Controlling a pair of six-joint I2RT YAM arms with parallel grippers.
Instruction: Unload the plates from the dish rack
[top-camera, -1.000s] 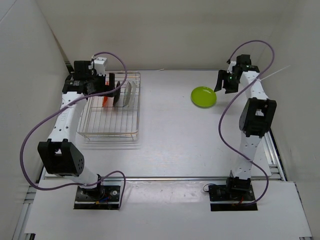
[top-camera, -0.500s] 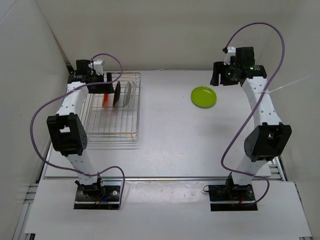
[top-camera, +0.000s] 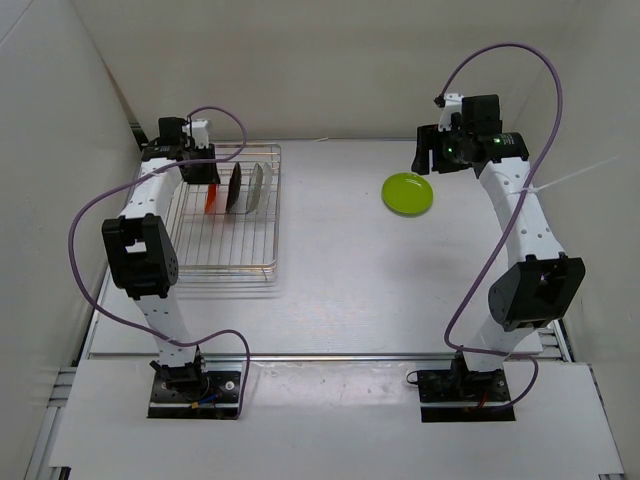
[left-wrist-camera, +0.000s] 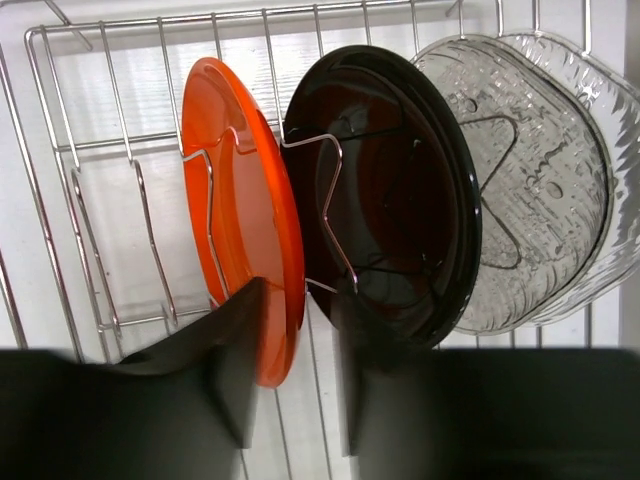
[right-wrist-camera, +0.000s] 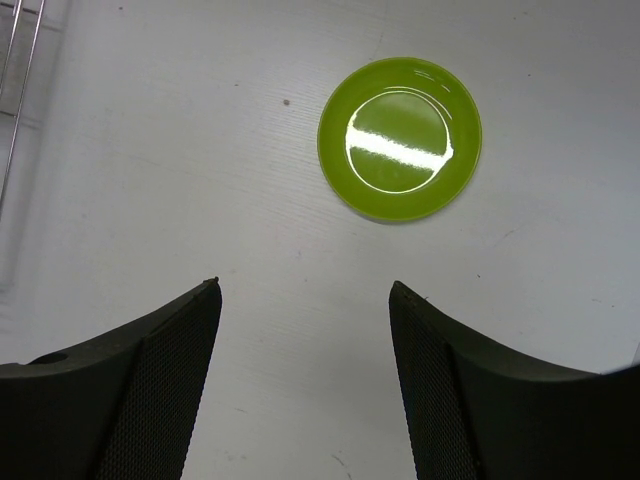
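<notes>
The wire dish rack (top-camera: 220, 255) stands at the left of the table. Four plates stand on edge in it: orange (left-wrist-camera: 240, 200), glossy black (left-wrist-camera: 390, 200) and two clear glass (left-wrist-camera: 540, 180). My left gripper (left-wrist-camera: 297, 292) straddles the orange plate's lower rim. One finger lies against the plate's outer face. The other stands between the orange and black plates, with a narrow gap to the orange rim. The lime green plate (right-wrist-camera: 400, 138) lies flat on the table at the right. My right gripper (right-wrist-camera: 305, 285) hangs open above the table beside it, holding nothing.
The rack's wire dividers (left-wrist-camera: 325, 200) run across the faces of the orange and black plates. White walls close in the table at the back and on both sides. The rack's front half (top-camera: 215, 235) holds no plates.
The left gripper's jaws have narrowed from wide open around the orange plate's rim, and the left arm has come down. The right arm has risen and shifted left, away from the green plate.
</notes>
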